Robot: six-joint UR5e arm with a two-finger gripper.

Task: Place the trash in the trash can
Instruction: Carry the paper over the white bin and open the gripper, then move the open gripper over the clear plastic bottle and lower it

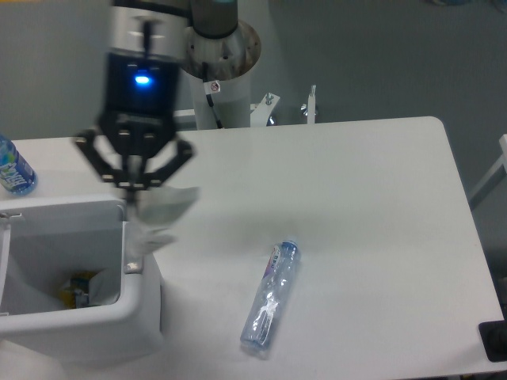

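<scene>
My gripper (131, 199) hangs high above the right rim of the trash can (139, 297), a white boxy bin at the front left. Its fingers are shut on a crumpled white scrap of trash (161, 215), which dangles below them over the bin's right wall and grey latch (132, 255). The other piece of trash, a crushed clear bottle (271, 295) with a purple-blue label, lies on the table to the right of the bin, pointing toward the front edge.
An intact blue-labelled water bottle (13, 168) stands at the table's far left edge behind the bin. Some yellow and white rubbish (81, 288) lies inside the bin. The robot's base column (222, 75) rises behind the table.
</scene>
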